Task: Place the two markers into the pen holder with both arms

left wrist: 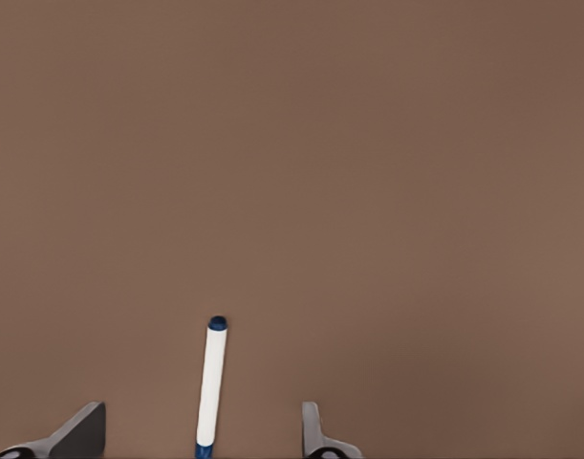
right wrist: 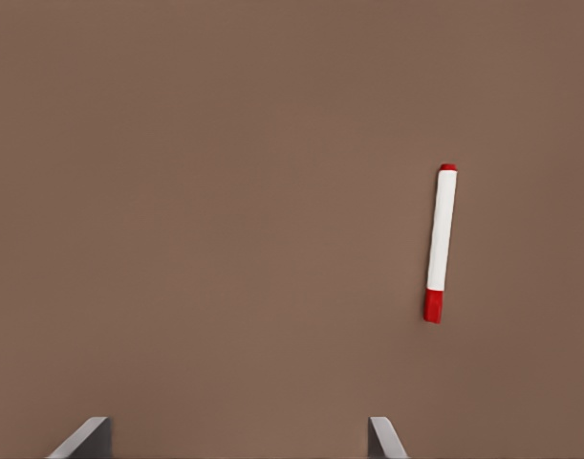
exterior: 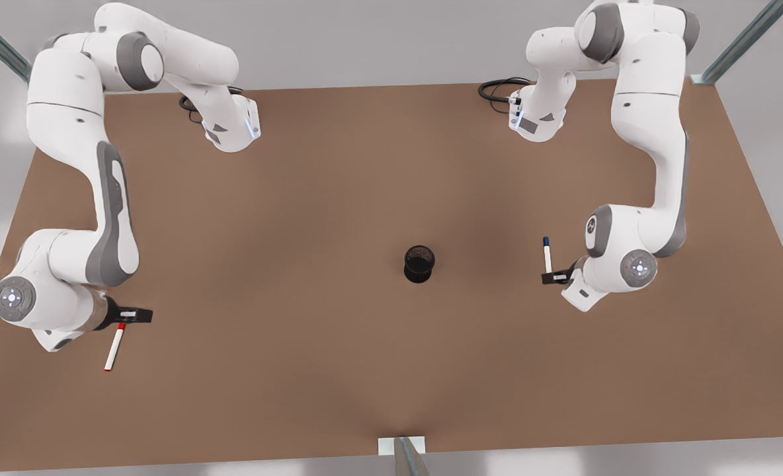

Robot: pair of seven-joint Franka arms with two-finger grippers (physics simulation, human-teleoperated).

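Front view first, nearest edge outward: I see the red marker (exterior: pixel 114 348) lying flat on the brown table (exterior: pixel 286 370) at the front view's left, near side, slightly slanted, its upper end just under the right gripper (exterior: pixel 129 315). From the right wrist view I read that gripper's fingers (right wrist: pixel 385 439) as spread wide with nothing between them, and the red marker (right wrist: pixel 441 243) lies off to one side of the gap, apart from both fingers. Farther in, near the middle of the table, the pen holder (exterior: pixel 419 264) stands upright, well apart from both markers. At the front view's right, the left gripper (exterior: pixel 554 277) hangs over the lower end of the blue marker (exterior: pixel 547 256), which lies flat and points away toward the far side. My left wrist view shows those fingers (left wrist: pixel 315 435) parted too, the blue marker (left wrist: pixel 211 387) lying between them on the table and touching neither.
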